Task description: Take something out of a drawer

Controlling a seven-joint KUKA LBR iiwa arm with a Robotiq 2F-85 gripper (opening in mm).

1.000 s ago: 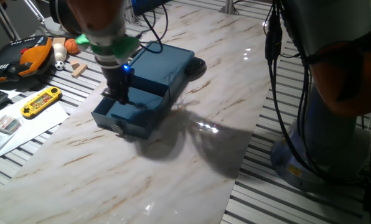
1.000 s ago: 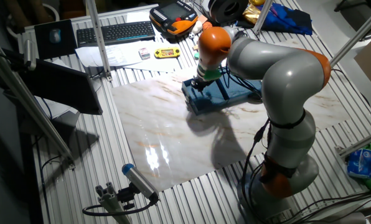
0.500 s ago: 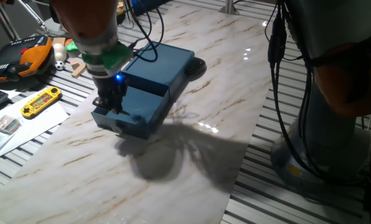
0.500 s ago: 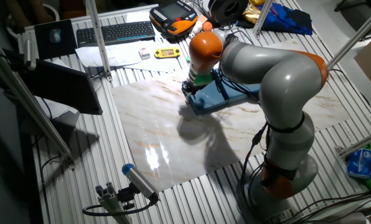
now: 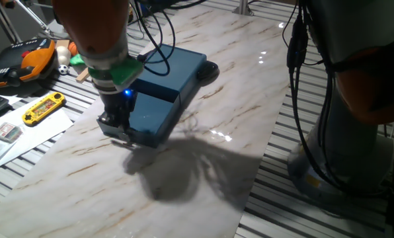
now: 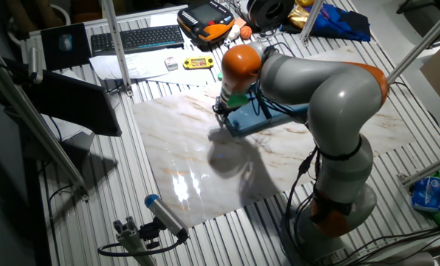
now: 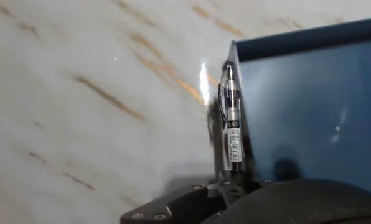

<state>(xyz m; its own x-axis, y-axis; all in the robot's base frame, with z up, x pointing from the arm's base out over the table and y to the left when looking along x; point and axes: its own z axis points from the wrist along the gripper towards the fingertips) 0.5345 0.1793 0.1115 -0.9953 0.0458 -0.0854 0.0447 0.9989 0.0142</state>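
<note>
The gripper [image 5: 118, 129], closed on the pen [image 7: 233, 124], had been shifted from inside the drawer [image 5: 154, 118] to its front edge, so removal was judged nearly complete.

Pen [image 7: 232, 124] along drawer [image 7: 310, 106] edge.

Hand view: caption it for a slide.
Gripper holds a pen above the drawer's front edge.
</note>
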